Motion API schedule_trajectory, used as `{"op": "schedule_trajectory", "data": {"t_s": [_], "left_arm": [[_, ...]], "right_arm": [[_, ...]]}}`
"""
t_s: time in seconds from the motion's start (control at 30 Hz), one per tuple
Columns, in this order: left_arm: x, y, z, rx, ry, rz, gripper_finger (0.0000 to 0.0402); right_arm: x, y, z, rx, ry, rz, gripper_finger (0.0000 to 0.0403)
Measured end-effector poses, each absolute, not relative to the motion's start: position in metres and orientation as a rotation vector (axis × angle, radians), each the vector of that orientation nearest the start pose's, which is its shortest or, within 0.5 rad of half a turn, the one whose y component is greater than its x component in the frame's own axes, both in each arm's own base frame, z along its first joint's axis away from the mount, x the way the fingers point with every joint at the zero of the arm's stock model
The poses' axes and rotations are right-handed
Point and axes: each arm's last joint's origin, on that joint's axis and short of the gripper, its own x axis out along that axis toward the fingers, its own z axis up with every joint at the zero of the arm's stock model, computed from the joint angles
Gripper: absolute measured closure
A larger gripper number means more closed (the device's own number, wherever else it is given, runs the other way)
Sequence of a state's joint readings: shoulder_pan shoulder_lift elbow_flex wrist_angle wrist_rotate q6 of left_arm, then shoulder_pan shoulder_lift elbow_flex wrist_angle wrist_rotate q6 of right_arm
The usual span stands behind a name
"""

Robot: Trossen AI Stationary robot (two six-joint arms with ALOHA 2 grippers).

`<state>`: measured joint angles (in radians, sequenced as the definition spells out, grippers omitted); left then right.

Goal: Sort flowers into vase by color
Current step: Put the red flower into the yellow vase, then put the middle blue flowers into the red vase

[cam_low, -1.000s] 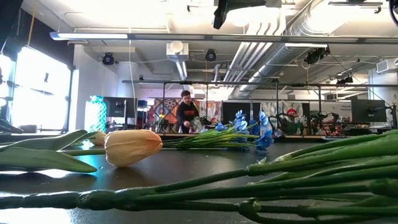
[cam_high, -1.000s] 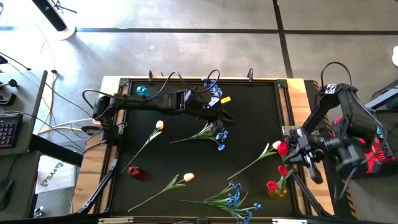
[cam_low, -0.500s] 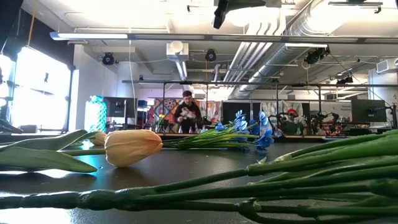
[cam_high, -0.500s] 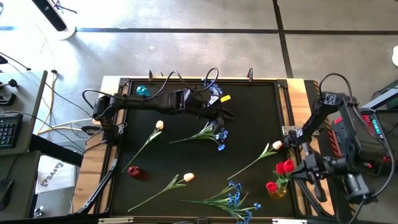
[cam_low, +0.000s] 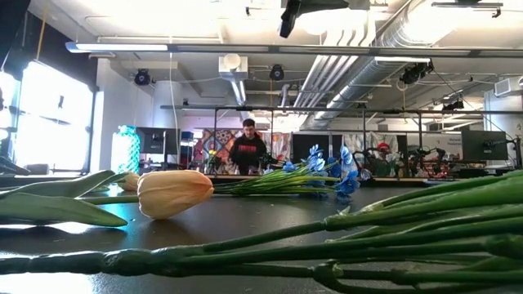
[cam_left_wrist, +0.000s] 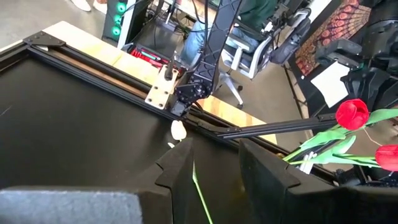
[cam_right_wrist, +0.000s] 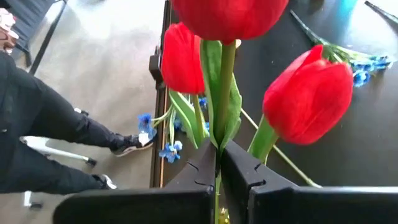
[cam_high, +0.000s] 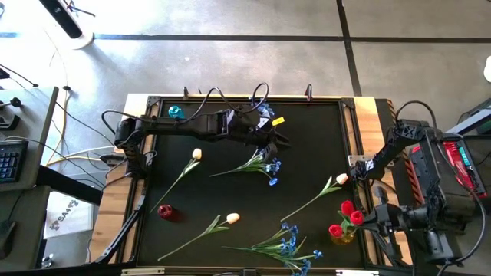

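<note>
Over the table's right front corner, seen from above, the right gripper [cam_high: 367,220] holds a red tulip [cam_high: 357,218] by its stem, just beside the amber vase [cam_high: 341,235], which already carries two red tulips [cam_high: 335,229]. Judged from this, the red group is nearly complete. Well away from that gripper lie three cream tulips [cam_high: 232,218], three sprays of blue blossoms [cam_high: 289,244] and a small red vase [cam_high: 165,211], with a teal vase [cam_high: 176,112] at the far rim; none of the cream or blue flowers is in a vase. The left gripper [cam_high: 276,142] hangs just above one blue spray [cam_high: 270,167] at the table's middle back.

From table height, a cream tulip head [cam_low: 174,193] lies close by, green stems [cam_low: 392,220] cross in front, and blue blossoms [cam_low: 327,170] show farther off. The left gripper's dark tip shows at the top. A person [cam_low: 248,149] stands in the room beyond.

From the left wrist, the fingers [cam_left_wrist: 179,174] stand apart with nothing between them; past them a cream tulip [cam_left_wrist: 178,130] lies near the table edge, and red tulips [cam_left_wrist: 352,114] show farther off.

From the right wrist, the fingers [cam_right_wrist: 199,168] are clamped on the green stem of the red tulip [cam_right_wrist: 229,18]; two further red heads [cam_right_wrist: 307,94] flank it.

Remaining, in my judgement: seat this tulip, then sort all cream and blue flowers.
</note>
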<state>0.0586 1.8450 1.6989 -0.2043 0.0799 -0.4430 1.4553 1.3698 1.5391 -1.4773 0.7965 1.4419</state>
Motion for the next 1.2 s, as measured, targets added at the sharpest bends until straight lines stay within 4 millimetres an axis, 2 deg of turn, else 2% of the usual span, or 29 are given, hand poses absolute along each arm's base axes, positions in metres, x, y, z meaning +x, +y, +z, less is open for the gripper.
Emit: {"op": "schedule_trajectory", "data": {"t_s": [0.43,0.53,0.77,0.87,1.0,1.2], "left_arm": [[0.433,0.022,0.348,-0.463,0.348,0.063,0.0284],[0.433,0.020,0.348,-0.462,0.348,0.061,0.0284],[0.433,0.019,0.348,-0.461,0.348,0.060,0.0284],[0.433,0.018,0.348,-0.468,0.349,0.058,0.0284],[0.433,0.015,0.348,-0.466,0.351,0.053,0.0284],[0.435,0.011,0.344,-0.448,0.368,0.044,0.0284]], "right_arm": [[0.038,0.217,0.376,0.183,0.834,0.055,0.0400],[0.038,0.217,0.375,0.203,0.856,0.049,0.0381],[0.037,0.218,0.375,0.220,0.887,0.048,0.0291],[0.037,0.218,0.374,0.230,0.923,0.050,0.0267],[0.035,0.220,0.373,0.252,1.006,0.067,0.0260],[0.033,0.221,0.374,0.276,1.089,0.086,0.0274]]}}
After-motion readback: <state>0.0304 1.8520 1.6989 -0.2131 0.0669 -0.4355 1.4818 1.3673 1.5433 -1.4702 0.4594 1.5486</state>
